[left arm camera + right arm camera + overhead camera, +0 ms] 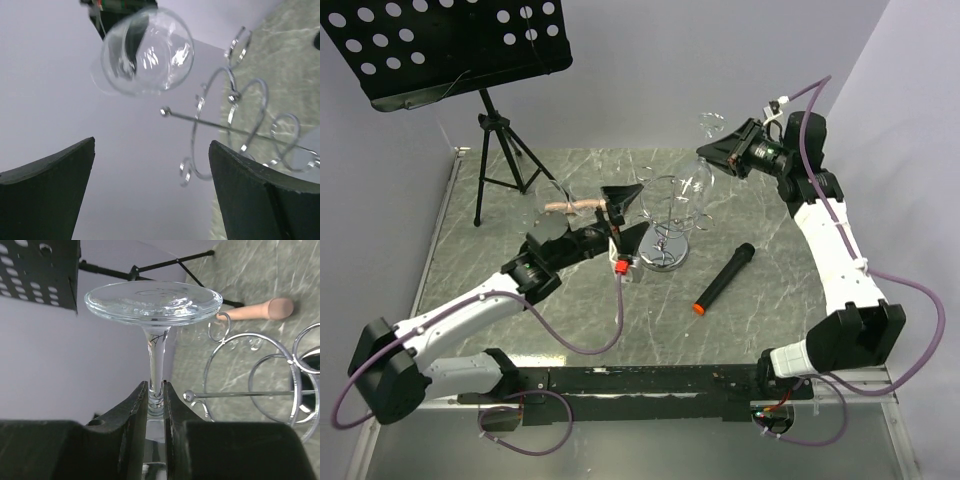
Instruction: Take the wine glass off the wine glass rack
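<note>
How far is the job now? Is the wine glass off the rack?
Done, it seems: the wine glass is off the wine glass rack, its bowl apart from the wire arms in the left wrist view. In hand: the right gripper is shut on the stem; the left gripper stands open, empty, beside the rack. Left: probably to pass the glass to the left gripper, then set it down.

Counts: one wine glass (153,302) plainly seen; one wine glass rack (665,256); one black music stand (450,45); one black microphone (723,278); one pink cylinder (575,206); two grippers, left gripper (152,145) and right gripper (156,392).
</note>
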Controlling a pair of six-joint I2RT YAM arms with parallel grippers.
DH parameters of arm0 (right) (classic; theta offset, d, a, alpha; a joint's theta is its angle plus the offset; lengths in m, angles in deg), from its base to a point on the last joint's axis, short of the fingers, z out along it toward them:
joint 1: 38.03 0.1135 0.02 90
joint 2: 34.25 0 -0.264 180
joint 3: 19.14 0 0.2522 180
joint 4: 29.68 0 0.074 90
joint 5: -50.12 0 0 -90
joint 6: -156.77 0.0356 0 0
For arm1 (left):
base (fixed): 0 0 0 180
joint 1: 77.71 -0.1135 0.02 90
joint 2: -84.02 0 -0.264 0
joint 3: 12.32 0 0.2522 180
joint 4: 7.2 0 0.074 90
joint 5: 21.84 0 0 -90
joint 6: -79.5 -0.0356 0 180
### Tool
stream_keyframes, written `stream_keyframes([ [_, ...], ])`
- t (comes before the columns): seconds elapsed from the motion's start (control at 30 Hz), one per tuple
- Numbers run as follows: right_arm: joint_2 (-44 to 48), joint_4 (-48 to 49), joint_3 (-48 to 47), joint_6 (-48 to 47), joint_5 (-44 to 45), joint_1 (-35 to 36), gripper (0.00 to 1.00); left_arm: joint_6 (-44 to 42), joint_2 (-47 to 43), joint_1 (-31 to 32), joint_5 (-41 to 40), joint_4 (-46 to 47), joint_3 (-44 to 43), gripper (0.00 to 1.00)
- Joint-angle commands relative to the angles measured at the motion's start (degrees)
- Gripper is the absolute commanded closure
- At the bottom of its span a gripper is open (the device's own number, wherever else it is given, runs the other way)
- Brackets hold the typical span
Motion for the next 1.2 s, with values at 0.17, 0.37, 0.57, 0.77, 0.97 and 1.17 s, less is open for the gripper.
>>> stream_keyframes([
  [0.17,-3.0,2.9,-7.7,10.2,0.0,6.2,1.00,-11.4,5.5,3.5,-0.7,18.4,-1.8,0.00],
  [0.37,-4.3,2.2,-9.5,8.3,1.3,8.5,1.00,-12.6,6.1,3.9,-0.9,21.5,-1.3,0.00],
  [0.57,-4.8,1.3,-9.9,6.3,2.4,9.7,1.00,-14.6,6.8,4.2,-0.1,24.3,-1.6,0.00],
  [0.77,-6.1,1.0,-11.2,4.7,2.5,11.1,1.00,-16.2,7.5,4.3,1.2,23.4,-2.3,0.00],
  [0.97,-6.6,0.7,-11.6,3.8,3.2,12.1,1.00,-17.7,7.7,4.2,2.7,23.2,-2.1,0.00],
  [1.17,-7.2,-0.1,-12.5,2.1,3.5,12.8,1.00,-19.4,8.7,4.2,3.1,23.0,-2.5,0.00],
])
